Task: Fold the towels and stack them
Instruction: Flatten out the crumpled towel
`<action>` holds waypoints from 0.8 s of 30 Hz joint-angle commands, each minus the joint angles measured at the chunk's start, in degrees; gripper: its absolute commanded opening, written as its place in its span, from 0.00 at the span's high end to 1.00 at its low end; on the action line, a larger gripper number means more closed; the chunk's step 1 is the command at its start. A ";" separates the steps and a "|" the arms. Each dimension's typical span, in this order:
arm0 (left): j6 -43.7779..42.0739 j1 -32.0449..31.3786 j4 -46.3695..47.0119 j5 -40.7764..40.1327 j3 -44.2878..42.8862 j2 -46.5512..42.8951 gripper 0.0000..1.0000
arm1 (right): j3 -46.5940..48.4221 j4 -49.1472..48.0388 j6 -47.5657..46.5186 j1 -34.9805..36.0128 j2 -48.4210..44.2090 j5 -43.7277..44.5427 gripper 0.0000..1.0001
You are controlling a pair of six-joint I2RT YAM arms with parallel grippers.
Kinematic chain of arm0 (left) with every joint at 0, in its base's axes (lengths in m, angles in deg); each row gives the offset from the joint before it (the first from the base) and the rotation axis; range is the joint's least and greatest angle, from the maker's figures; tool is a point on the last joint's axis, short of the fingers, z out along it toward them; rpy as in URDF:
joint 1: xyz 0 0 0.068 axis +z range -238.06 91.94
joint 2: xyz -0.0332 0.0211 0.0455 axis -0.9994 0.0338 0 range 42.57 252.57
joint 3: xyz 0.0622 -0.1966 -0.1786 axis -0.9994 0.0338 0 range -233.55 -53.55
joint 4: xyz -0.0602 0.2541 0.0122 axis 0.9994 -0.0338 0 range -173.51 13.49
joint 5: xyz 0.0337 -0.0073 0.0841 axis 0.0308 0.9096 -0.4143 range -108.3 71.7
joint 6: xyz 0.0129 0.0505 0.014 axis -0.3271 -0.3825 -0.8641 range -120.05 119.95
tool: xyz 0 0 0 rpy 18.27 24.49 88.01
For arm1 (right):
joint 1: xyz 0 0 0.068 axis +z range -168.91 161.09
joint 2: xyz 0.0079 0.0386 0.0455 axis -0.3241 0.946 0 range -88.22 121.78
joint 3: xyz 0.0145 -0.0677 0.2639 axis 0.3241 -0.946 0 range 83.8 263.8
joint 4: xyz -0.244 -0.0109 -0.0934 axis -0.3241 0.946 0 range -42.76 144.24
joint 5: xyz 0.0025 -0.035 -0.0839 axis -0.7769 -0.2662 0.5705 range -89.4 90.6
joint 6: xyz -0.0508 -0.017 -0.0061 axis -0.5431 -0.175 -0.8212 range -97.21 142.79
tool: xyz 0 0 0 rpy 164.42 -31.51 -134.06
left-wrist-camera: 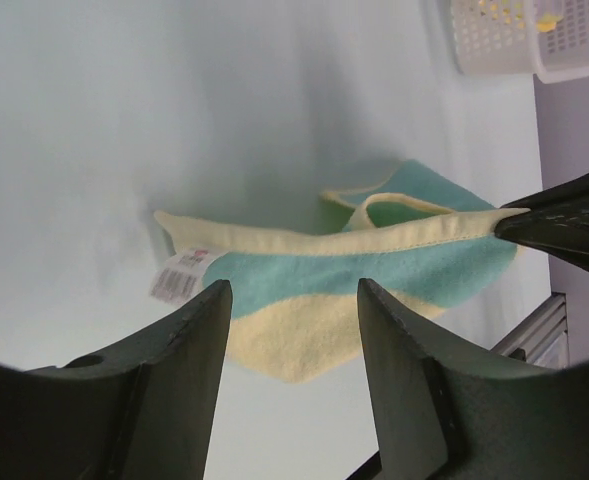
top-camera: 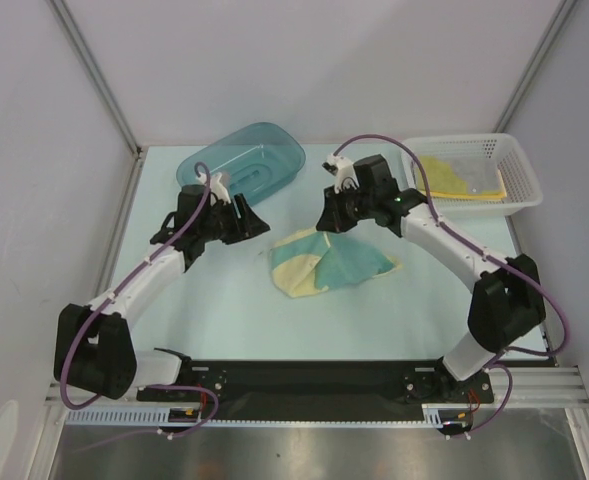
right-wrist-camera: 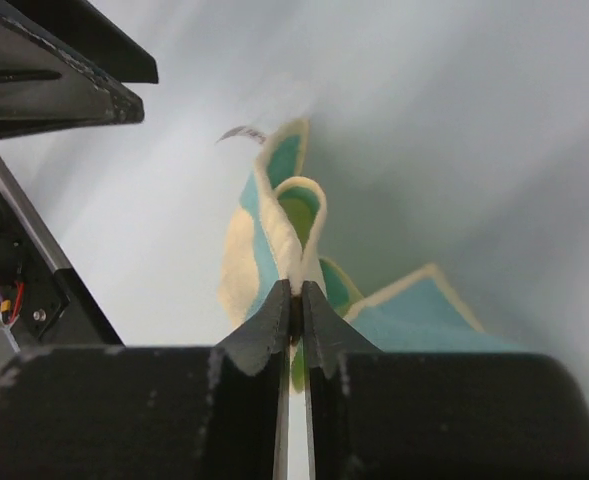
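A translucent teal plastic tub (top-camera: 242,162) sits at the far left of a pale blue table (top-camera: 224,300). A white mesh basket (top-camera: 520,172) stands at the far right, well apart from the tub. Plain grey walls (top-camera: 304,60) enclose the table.

white tag (left-wrist-camera: 181,275) on towel (left-wrist-camera: 374,272), pinkish print too blurred to read

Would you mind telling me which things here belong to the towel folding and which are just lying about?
Part of the job:
- cream-and-teal towel, pinched at an edge by the right gripper
- yellow towels, lying in the basket
- left gripper, open, facing the towel

Just lying about:
- teal tub
- white mesh basket, which only holds the yellow towels
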 commanded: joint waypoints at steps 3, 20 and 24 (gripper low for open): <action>0.85 0.39 8.92 1.55 1.52 0.53 0.41 | -2.59 7.07 -2.14 -2.96 -3.84 3.95 0.89; -1.69 0.30 2.76 -2.75 -0.41 8.53 0.42 | -5.84 3.64 1.11 -6.47 1.52 9.14 1.00; -1.16 0.13 5.58 -4.32 1.52 11.34 0.42 | -8.83 3.29 2.34 -9.47 1.78 11.08 1.00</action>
